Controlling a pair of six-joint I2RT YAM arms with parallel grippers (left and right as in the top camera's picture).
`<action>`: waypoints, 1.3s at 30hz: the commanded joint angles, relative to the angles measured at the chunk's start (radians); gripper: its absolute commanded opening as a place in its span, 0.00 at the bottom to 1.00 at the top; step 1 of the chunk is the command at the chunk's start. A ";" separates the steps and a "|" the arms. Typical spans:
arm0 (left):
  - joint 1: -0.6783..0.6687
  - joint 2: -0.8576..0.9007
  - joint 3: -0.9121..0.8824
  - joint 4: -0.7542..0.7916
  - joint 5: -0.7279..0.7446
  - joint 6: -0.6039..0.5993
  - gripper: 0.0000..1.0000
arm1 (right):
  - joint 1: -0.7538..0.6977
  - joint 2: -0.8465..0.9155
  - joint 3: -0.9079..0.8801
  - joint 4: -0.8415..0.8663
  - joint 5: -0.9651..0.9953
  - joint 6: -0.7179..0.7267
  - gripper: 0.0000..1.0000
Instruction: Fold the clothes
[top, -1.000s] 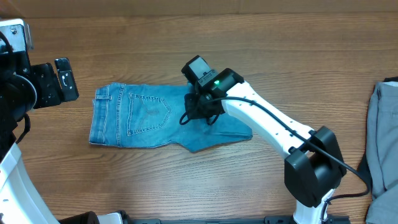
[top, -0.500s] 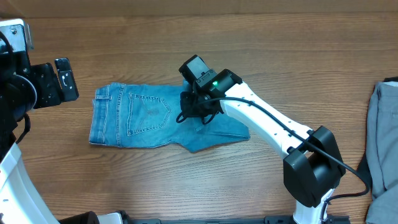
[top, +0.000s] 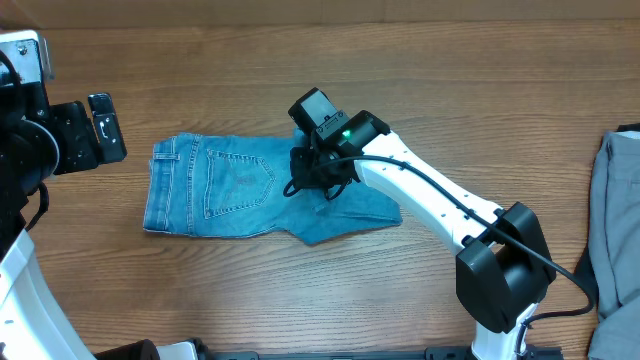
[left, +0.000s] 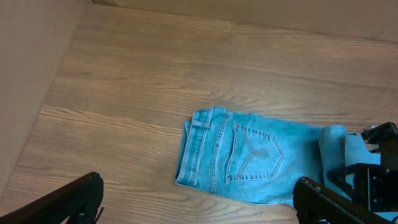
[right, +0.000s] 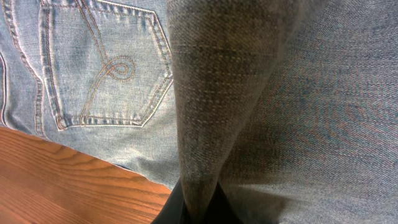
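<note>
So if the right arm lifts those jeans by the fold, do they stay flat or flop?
Probably flop: the jeans rise in a soft ridge into the right pincer. The rest would likely sag and drag across the table. The weave looks coarse, so slipping seems unlikely.

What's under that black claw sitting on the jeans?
A raised fold of the jeans, pinched in the right gripper, with a stitched back pocket flat beside it. What lies beneath the fold, more denim or table, is hidden.

No text, label, brand or number is readable anywhere. The back pocket (right: 106, 62) of the light blue denim jeans (top: 215, 185) bears only a stitched curl.
</note>
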 joint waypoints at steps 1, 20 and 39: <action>0.004 -0.003 0.002 0.002 -0.010 -0.017 1.00 | 0.011 -0.008 0.013 0.019 -0.024 0.010 0.04; 0.004 -0.003 0.002 0.002 -0.010 -0.017 1.00 | 0.069 0.055 0.014 0.097 -0.030 0.061 0.04; 0.004 -0.003 0.002 0.002 -0.010 -0.017 1.00 | -0.150 -0.126 0.105 -0.230 0.325 -0.028 0.04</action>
